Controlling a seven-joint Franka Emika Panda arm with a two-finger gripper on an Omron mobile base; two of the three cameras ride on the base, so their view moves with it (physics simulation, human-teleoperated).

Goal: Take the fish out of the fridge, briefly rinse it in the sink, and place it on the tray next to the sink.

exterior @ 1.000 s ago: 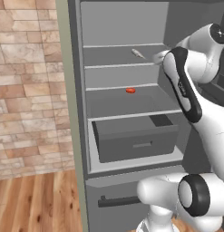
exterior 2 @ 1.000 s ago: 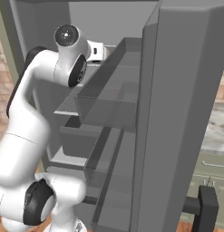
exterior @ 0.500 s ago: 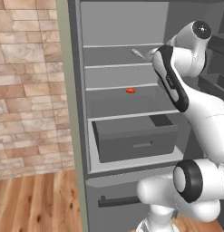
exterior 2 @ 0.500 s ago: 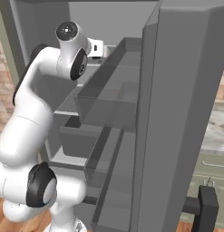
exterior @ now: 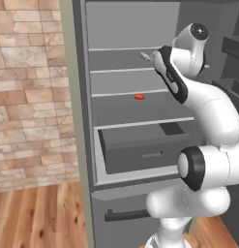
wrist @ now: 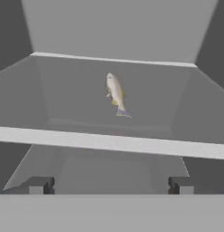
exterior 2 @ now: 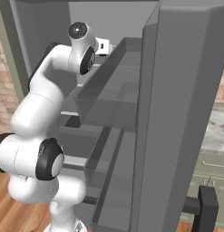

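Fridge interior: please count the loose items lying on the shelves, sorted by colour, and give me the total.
Silvery-grey: 1, the fish on the upper shelf
Red-orange: 1, a small rounded item on the shelf below
Total: 2

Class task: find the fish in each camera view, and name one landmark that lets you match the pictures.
Left base view: fish on the upper fridge shelf, beside the arm.
Right base view: I cannot make it out.
Hand view: fish mid-shelf, above centre, ahead of the open fingers.
Shared landmark: the shelf's pale front edge.
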